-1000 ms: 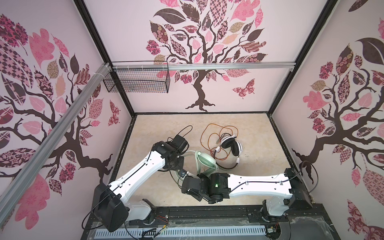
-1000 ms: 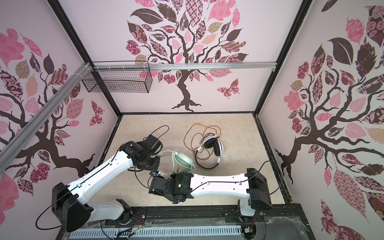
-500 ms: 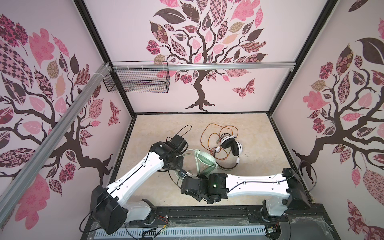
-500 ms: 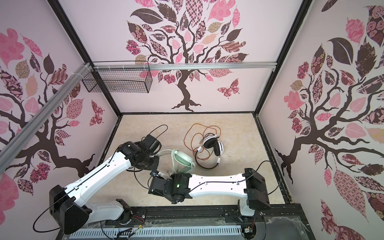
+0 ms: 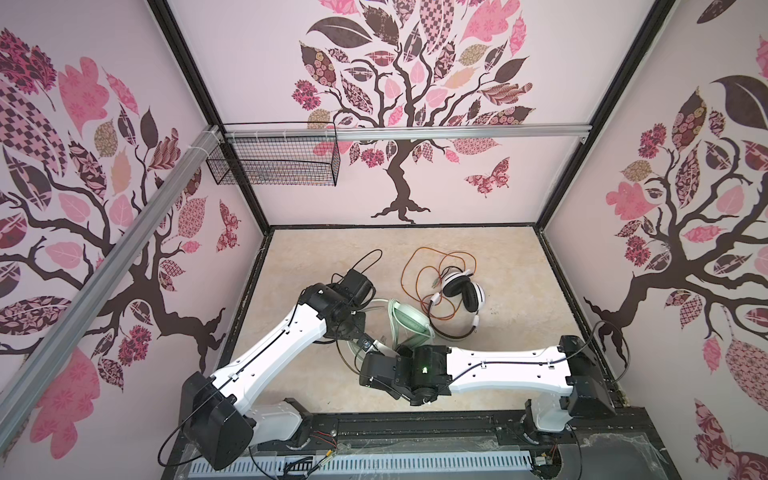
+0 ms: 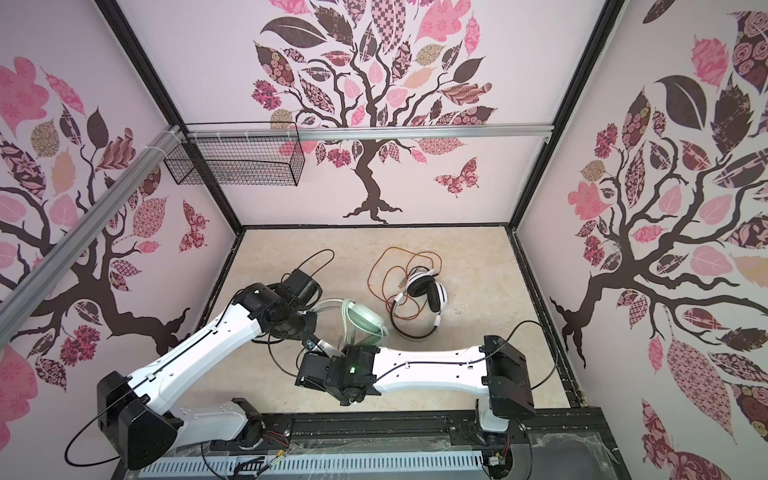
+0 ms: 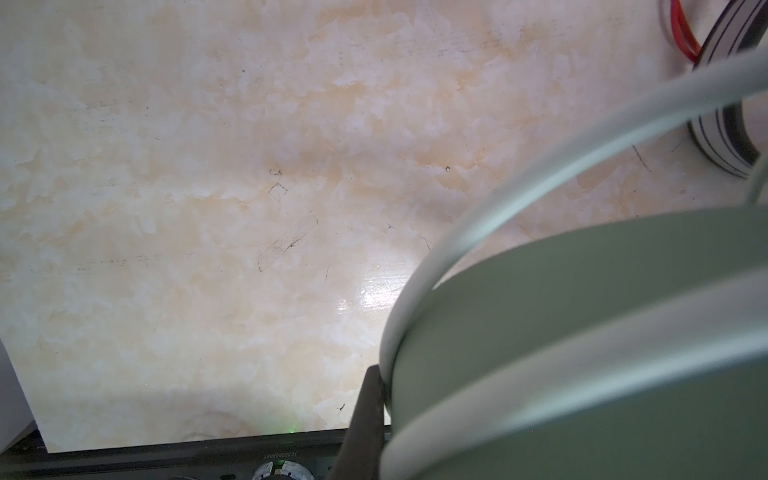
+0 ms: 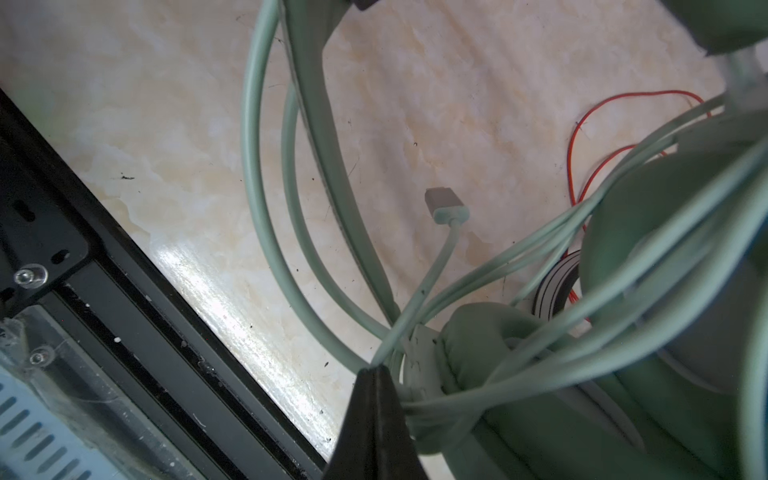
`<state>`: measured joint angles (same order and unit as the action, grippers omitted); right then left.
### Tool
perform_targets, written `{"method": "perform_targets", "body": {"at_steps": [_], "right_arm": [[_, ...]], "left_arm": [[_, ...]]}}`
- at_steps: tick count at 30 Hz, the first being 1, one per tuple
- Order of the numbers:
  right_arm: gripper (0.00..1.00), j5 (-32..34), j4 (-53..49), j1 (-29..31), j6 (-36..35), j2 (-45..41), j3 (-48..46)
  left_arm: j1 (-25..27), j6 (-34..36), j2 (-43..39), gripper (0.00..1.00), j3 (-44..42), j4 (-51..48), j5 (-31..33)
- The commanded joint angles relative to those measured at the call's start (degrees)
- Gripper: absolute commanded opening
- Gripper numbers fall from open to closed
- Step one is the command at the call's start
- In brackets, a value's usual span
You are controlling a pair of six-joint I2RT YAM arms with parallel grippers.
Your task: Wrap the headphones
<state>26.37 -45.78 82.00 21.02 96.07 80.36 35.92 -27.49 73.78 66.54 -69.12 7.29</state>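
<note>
Left gripper [image 5: 358, 332]: at 9 o'clock of the mint pair [image 5: 409, 322]. It is closed, and as far as the left wrist view shows it is closed on that pair's band. One dark finger presses the band's white edge; the other finger is hidden behind it.
Right gripper [image 8: 374, 386]: at 7 o'clock of the mint pair. Its tips are pinched together on the pale cord [image 8: 250, 166], on the tail that ends in the plug [image 8: 444, 201].
Pale cord: several turns cross the mint pair's green ear pad and band. Wider loops hang slack beside them.
Plug: free, off the end of the pinched strand, over bare table [image 5: 498, 257].
Mint pair: near the table's middle, held between the two arms.
Orange cord [image 7: 683, 35]: sprawled in loose loops on the table at 11 to 12 o'clock of the white pair [image 5: 467, 295], with no turn around it.
White pair: lies on the table at 2 o'clock of the mint pair, just beside it. Neither gripper is on it.
Done, by my judgement: most of the mint pair's cord is wound on.
Left to do: take up the slack loops, lay the last tail round and secure the plug end. Then the whole of the white pair, so roughly half the job or more.
</note>
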Motion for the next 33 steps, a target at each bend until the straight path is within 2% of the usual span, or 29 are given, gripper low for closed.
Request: {"method": "perform_targets", "body": {"at_steps": [1,6,9,13,16,18,21,23,25,27,30,31,33], "right_arm": [[0.0,-4.27,4.55,-1.42,1.07,-4.89,-2.01],[0.0,-16.92,17.39,-4.71,4.76,-16.25,-9.2],[0.0,-25.98,28.31,-7.02,9.64,-22.67,-15.86],[0.0,-29.76,37.76,-7.68,13.6,-27.36,-21.53],[0.0,-26.57,32.52,-7.9,11.62,-26.36,-18.94],[0.11,-22.32,29.05,-7.86,10.89,-27.44,-18.13],[0.23,-14.98,28.85,-7.9,10.87,-35.51,-21.15],[0.25,-6.51,25.08,-8.27,10.9,-43.03,-22.1],[0.24,-1.65,19.78,-11.0,11.63,-49.29,-22.47],[0.24,-4.04,15.58,-17.64,11.14,-53.47,-22.66],[0.26,-12.9,11.41,-29.08,9.44,-55.45,-22.62],[0.26,-17.93,11.32,-32.35,7.86,-55.35,-22.33],[0.26,-25.67,11.13,-33.61,4.27,-53.46,-20.5]], "left_arm": [[0.03,-0.16,-2.21,0.0,2.79,1.81,-3.22],[-0.06,-0.35,-1.77,0.0,2.11,2.52,-2.85],[-0.11,-0.58,-1.43,0.0,2.1,3.02,-3.31],[-0.04,-0.83,-1.62,0.0,2.2,3.6,-4.25],[-0.15,-1.16,-1.86,0.0,2.24,3.48,-4.34],[-0.15,-1.19,-2.13,0.0,2.27,3.39,-4.43],[-0.71,-0.94,-2.58,0.0,3.1,2.79,-5.79],[-1.27,-0.48,-3.38,0.0,4.06,2.41,-6.31],[-2.05,0.35,-4.15,0.0,4.98,1.74,-7.6],[-2.6,1.54,-4.89,0.0,5.91,1.32,-9.52],[-2.95,3.02,-5.65,0.0,6.58,0.56,-11.35],[-3.04,3.65,-5.76,0.0,6.53,0.21,-12.15],[-3.04,4.33,-5.84,0.0,6.11,0.39,-12.05]]}}
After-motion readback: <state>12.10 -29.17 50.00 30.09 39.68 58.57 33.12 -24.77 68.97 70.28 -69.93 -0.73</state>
